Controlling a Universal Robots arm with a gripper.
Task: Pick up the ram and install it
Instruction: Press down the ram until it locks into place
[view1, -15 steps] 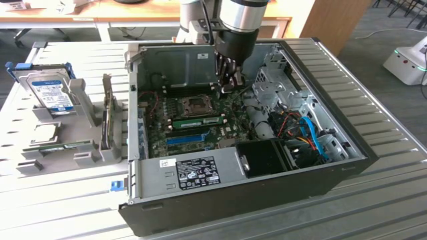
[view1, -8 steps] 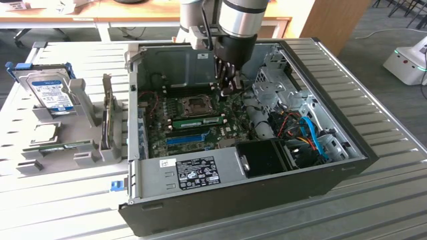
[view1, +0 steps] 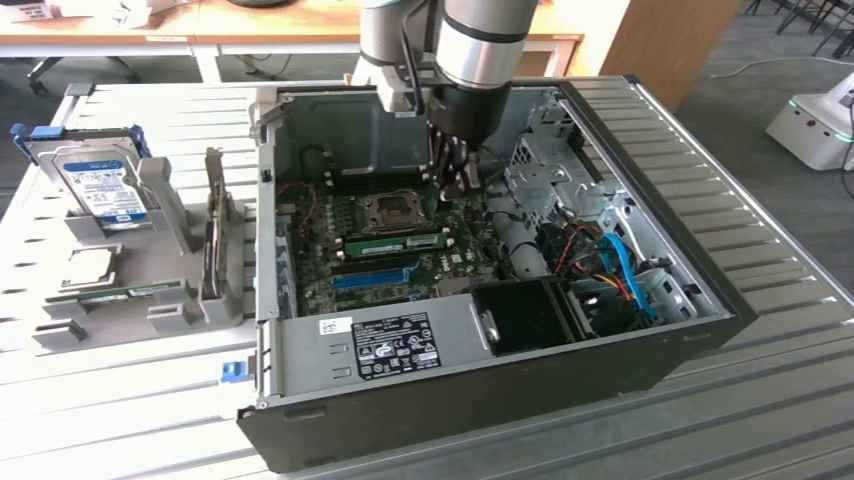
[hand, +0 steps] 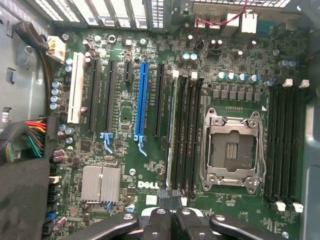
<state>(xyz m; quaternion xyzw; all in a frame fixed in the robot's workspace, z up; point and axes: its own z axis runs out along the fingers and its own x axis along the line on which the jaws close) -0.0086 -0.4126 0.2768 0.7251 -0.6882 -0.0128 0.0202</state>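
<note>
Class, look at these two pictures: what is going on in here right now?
A robot arm is working inside an open computer case on a table. Its gripper has its jaws shut, with nothing between them, and hangs above the motherboard near one end of the memory slots beside the empty processor socket. The ram stands on edge in one of those slots, between the socket and the blue slot; whether it is fully clicked in cannot be told.

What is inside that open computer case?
The case holds a green motherboard with an empty processor socket, a ram stick, a blue slot and cables. A black cover hides one corner.
</note>
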